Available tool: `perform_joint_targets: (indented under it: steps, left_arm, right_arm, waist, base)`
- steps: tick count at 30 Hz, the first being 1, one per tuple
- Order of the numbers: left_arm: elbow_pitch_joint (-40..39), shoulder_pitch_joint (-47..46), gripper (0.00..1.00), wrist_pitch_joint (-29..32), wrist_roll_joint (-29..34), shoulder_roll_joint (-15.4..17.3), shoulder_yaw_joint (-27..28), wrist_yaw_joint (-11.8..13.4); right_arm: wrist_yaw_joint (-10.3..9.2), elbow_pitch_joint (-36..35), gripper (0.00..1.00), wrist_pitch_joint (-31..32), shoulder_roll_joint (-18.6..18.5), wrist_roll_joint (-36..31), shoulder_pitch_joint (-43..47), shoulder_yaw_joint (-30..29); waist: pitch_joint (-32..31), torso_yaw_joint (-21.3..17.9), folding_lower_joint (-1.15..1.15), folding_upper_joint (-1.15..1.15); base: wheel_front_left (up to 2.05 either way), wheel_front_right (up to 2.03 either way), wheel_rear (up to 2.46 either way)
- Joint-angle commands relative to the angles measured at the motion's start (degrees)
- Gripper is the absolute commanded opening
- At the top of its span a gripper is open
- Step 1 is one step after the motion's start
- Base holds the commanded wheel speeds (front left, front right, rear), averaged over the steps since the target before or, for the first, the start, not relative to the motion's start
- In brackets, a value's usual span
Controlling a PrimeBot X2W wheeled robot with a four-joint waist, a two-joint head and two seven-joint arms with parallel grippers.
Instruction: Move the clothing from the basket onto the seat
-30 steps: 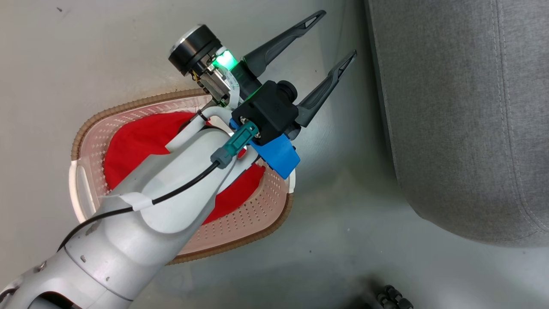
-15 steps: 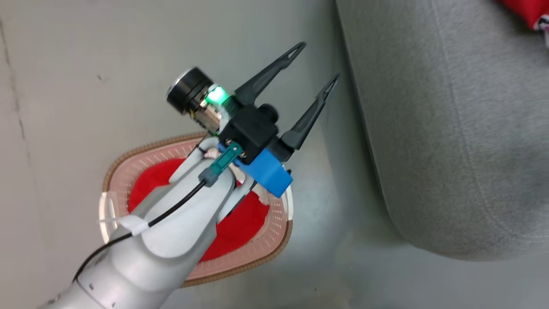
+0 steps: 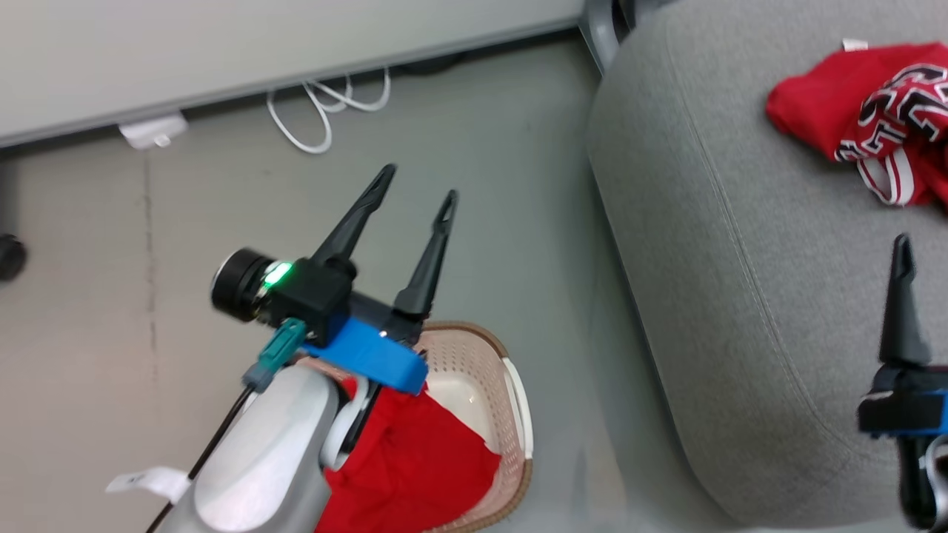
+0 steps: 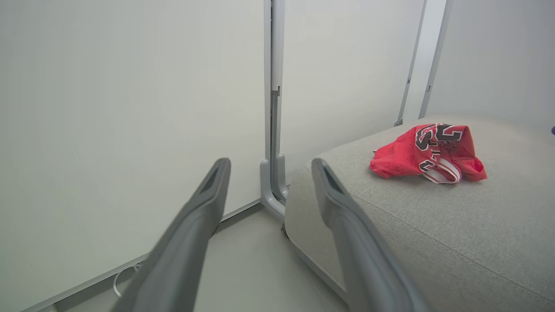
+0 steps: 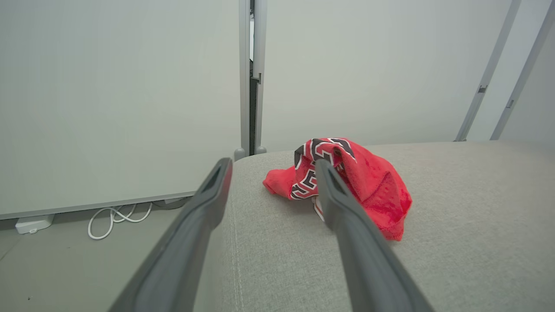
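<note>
As the head camera looks down, floor (image 3: 111, 296): pale grey, with a panel (image 3: 222, 52) along its 11 o'clock edge and a white cable (image 3: 326, 122) looped at the panel's foot.
Left end effector (image 3: 418, 184): spread wide with nothing between the fingers. It hangs over the floor just past the basket's 11 o'clock rim, pointing to 1 o'clock.
Left wrist view: the two fingers (image 4: 201, 208) frame the panel's post and the seat's near corner.
Basket (image 3: 466, 363): on the floor at 6 o'clock of the head view, at the seat's 8 o'clock and apart from it. The left forearm covers its 9 o'clock side.
Plain garment (image 3: 422, 466): red, bunched inside the basket, partly under that forearm.
Seat (image 3: 740, 296): light grey, at 3 o'clock of the head view, rounded corner toward 6 o'clock.
Lettered garment (image 3: 874, 118): red with black-and-white lettering and white stripes, crumpled on the seat at 2 o'clock of the head view.
Right end effector (image 5: 273, 162): spread wide and empty. One finger (image 3: 902, 296) shows over the seat at 4 o'clock of the head view, pointing to 12 o'clock.
Right wrist view: the lettered garment lies on the seat ahead of the tips, partly hidden behind the 1 o'clock finger.
</note>
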Motion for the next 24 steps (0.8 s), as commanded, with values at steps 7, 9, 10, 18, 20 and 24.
perform_joint_targets:
  steps: [7, 9, 10, 18, 20, 24]
  left_arm:
    - [-2.3, 9.2, 1.00, -0.2, 1.4, -0.8, 9.6, 0.1]
    - [-2.7, 10.9, 1.00, -0.2, 2.0, -1.4, 11.7, -0.1]
    - [-2.8, 11.9, 1.00, -0.2, 2.5, -1.7, 12.8, -0.3]
    - [-3.4, 17.1, 1.00, -0.2, 5.3, -3.6, 19.0, -1.6]
    - [-3.7, 18.2, 1.00, -0.2, 5.9, -4.2, 20.5, -2.0]
    - [-4.2, 20.6, 1.00, -0.2, 7.1, -5.1, 23.3, -2.6]
  right_arm:
    - [0.03, -5.4, 1.00, 0.0, 3.6, -0.7, 6.1, 5.7]
    - [0.03, -6.1, 1.00, 0.0, 3.9, -1.0, 6.5, 6.9]
    - [0.03, -6.4, 1.00, 0.0, 4.2, -1.0, 6.7, 7.3]
    - [0.03, -6.8, 1.00, 0.0, 5.4, -2.2, 8.1, 9.2]
    - [0.03, -6.2, 1.00, 0.0, 5.6, -2.5, 8.5, 9.6]
    - [0.03, -5.4, 1.00, 0.0, 6.1, -2.6, 9.2, 10.1]
  waist:
    - [-7.7, 6.2, 0.01, 0.00]
    - [-8.6, 7.2, 0.01, 0.00]
    - [-9.0, 7.7, 0.01, 0.00]
    - [-11.4, 10.2, 0.01, 0.00]
    - [-11.9, 10.6, 0.01, 0.00]
    - [-12.9, 11.2, 0.01, 0.00]
  base:
    - [0.00, 0.00, 0.00]
    - [0.00, 0.00, 0.00]
    - [0.00, 0.00, 0.00]
    - [0.00, 0.00, 0.00]
    - [0.00, 0.00, 0.00]
    - [0.00, 0.00, 0.00]
